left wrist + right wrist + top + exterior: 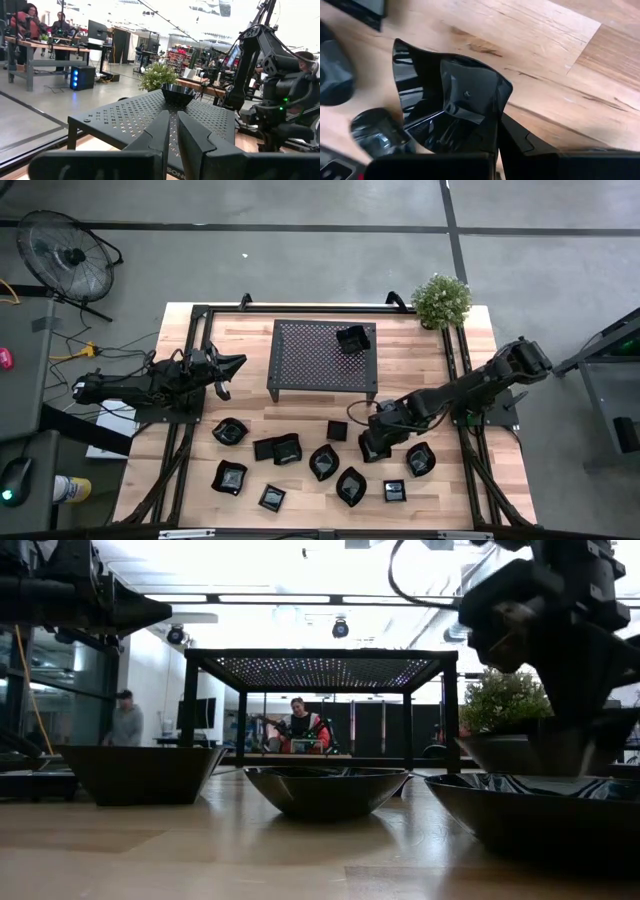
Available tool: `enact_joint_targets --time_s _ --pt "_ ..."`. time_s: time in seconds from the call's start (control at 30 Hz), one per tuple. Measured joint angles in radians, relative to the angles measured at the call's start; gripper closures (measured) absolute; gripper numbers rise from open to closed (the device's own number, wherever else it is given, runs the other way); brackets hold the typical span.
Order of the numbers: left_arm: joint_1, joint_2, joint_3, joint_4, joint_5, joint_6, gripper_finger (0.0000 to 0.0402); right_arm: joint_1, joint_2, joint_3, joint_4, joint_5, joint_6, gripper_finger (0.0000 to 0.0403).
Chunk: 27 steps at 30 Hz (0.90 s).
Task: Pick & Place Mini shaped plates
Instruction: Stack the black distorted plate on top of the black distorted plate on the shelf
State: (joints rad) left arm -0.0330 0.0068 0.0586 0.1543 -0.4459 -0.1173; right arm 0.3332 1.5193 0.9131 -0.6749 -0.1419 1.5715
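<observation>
- Item in hand: one mini shaped plate (pixel 451 107), glossy black, flared and many-sided; it is held just off the worktop (pixel 470 480) at about 4 o'clock of the table centre in the high view, just at 5 o'clock of the mesh rack's corner.
- Key relation: in the right wrist view the plate is spreading forward from the fingers (pixel 520 145), whose tips are clenched on its near rim; the wall is standing between them, so any lift seems to hinge on that edge pinch.
- Long axis: too foreshortened to tell.
- Right gripper (pixel 374 442): reaching in from 3 o'clock, low over the plate row; judged the nearer arm by far.
- Other mini shaped plates (pixel 322 463): lying scattered along the 6 o'clock side of the worktop, several just beside the gripped one; one plate on the rack (pixel 352 339) is sitting at the far right corner.
- Mesh rack (pixel 310 360): standing at the worktop's 12 o'clock half, a likely set-down place.
- Left gripper (pixel 222 370): waiting at 9 o'clock beside the rack, fingers nearly closed, grasping nothing, well apart from the plates.
- Potted plant (pixel 441 300): standing at 1 o'clock.
</observation>
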Motion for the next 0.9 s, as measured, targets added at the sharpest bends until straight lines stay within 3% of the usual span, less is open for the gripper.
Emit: enact_joint_targets --time_s 0.53,0.9 --pt "0.0 0.0 0.0 0.0 0.0 0.0 0.0369 -0.074 -0.189 0.019 -0.004 0.035 -0.095 0.0403" --pt "0.0 0.0 0.0 0.0 0.0 0.0 0.0369 -0.206 -0.208 0.305 -0.274 0.091 -0.309 0.0403"
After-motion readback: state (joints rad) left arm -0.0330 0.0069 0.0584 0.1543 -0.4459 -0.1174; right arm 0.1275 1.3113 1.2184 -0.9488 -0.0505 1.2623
